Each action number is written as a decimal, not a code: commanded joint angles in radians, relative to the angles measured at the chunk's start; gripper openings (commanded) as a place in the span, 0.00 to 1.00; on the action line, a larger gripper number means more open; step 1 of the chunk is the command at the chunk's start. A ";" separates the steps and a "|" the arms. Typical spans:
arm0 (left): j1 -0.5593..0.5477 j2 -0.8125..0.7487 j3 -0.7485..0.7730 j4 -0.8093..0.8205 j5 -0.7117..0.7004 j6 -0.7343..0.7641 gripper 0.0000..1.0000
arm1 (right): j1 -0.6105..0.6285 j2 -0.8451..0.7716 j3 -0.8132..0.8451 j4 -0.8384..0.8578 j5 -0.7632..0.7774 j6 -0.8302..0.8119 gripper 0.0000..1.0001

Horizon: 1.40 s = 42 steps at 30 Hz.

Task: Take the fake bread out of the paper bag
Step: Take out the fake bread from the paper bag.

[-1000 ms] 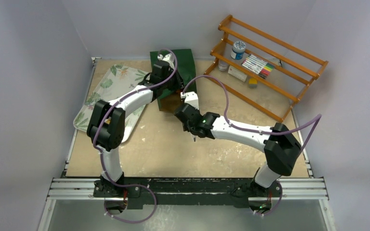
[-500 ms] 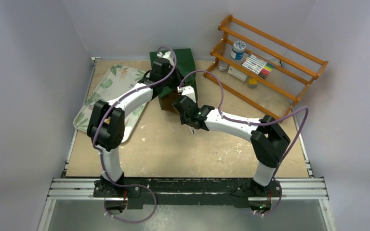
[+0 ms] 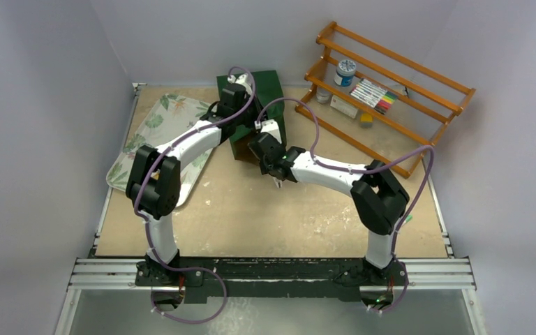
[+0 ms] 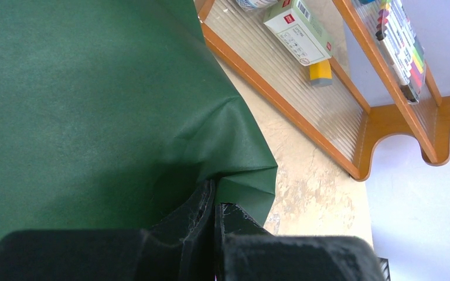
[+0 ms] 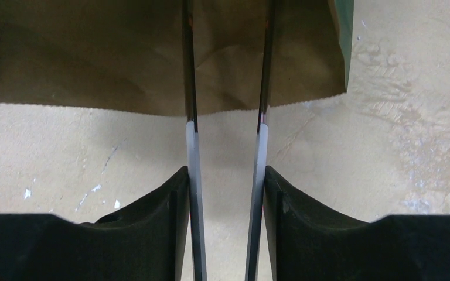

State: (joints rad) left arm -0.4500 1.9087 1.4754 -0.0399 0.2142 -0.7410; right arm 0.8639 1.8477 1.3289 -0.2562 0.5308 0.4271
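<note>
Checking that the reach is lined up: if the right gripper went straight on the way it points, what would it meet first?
The right gripper, jaws apart, points into the paper bag through its open mouth. It would probably meet the bag's brown inner wall first; nothing else shows in that line.

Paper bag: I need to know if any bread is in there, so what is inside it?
Only the brown lining of the paper bag and the open right gripper at its mouth show. No bread is visible; the deeper interior is out of view.

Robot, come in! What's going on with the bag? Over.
Left gripper shut on paper bag edge. Right gripper open, at bag's mouth. No bread visible. Nothing blocking.
</note>
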 commanded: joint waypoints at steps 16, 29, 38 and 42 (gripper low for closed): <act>-0.001 -0.036 0.034 0.040 0.041 -0.033 0.00 | -0.068 0.115 0.129 0.066 0.029 -0.095 0.39; -0.001 0.013 0.081 0.016 0.020 -0.027 0.00 | -0.068 0.048 0.074 0.046 0.039 -0.029 0.00; -0.002 0.081 0.184 -0.024 -0.006 -0.033 0.00 | -0.033 -0.126 -0.033 0.018 -0.006 0.031 0.00; -0.001 0.110 0.213 -0.042 -0.016 -0.033 0.00 | 0.003 -0.170 -0.052 -0.002 -0.006 0.051 0.00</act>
State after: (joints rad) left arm -0.4595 1.9949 1.6203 -0.0982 0.2138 -0.7673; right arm 0.8383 1.7576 1.2797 -0.2638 0.4957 0.4274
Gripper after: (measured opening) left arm 0.005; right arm 0.289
